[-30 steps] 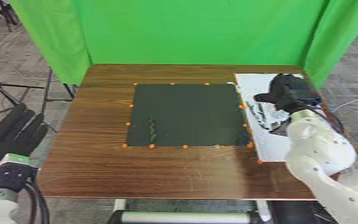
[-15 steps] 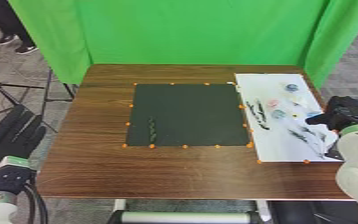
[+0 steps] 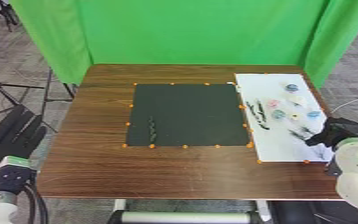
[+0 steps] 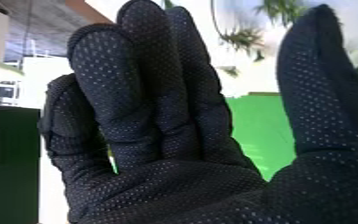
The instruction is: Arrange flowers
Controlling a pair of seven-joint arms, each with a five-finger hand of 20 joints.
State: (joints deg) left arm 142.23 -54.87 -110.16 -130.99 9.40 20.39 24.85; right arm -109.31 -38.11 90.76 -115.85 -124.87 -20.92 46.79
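In the head view, my right hand [image 3: 337,131] is over the right edge of the white sheet [image 3: 278,145], near its front part. The right wrist view has the right hand [image 4: 171,187] with partly curled fingers, the thumb apart and nothing held. Pink, white and blue flower heads [image 3: 278,114] lie on the sheet. Dark stems [image 3: 258,115] lie at its left side, and dark green sprigs [image 3: 298,135] are beside my right hand. One green stem [image 3: 152,131] lies on the black mat [image 3: 189,107], toward its front left. My left hand [image 3: 8,137] is open left of the table.
Small orange markers [image 3: 185,146] line the mat and the sheet. The brown table [image 3: 158,172] extends in front of the mat. A green curtain [image 3: 202,32] hangs behind the table.
My right hand has moved from above the sheet's middle toward its front right edge, uncovering the flower heads, and lately slightly lower and forward of them toward the robot. The left hand has stayed put.
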